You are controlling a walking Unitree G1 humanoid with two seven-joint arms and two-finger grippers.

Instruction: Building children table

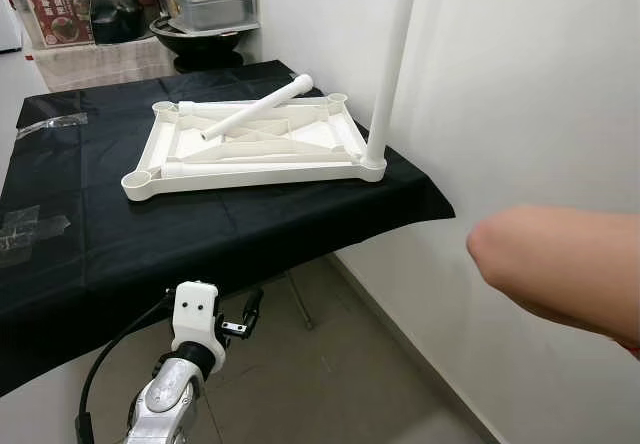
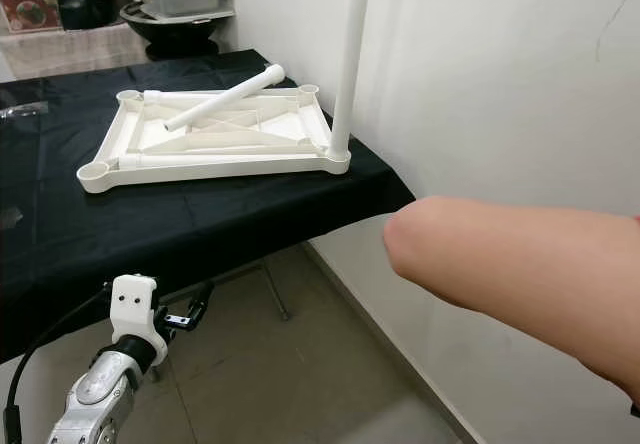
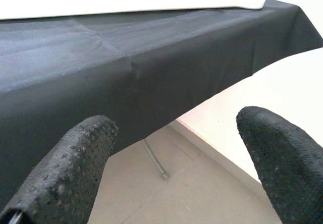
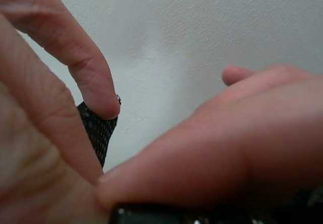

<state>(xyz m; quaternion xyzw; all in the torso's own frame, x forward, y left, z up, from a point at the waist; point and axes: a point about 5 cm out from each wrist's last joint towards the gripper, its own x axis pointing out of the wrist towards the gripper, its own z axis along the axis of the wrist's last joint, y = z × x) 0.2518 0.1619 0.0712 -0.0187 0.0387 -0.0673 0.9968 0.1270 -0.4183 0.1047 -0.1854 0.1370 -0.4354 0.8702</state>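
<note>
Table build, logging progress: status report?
Left gripper open, low before the black cloth. Person's hand covers right gripper. Table frame upside down, one leg fitted, another leg loose.

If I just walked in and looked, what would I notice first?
A white tabletop lies upside down on the black cloth, with one leg standing up at its near right corner and a loose leg lying across it. A person's arm reaches in from the right, and a hand is wrapped around the right gripper. The left gripper is held open in front of the table's edge.
</note>
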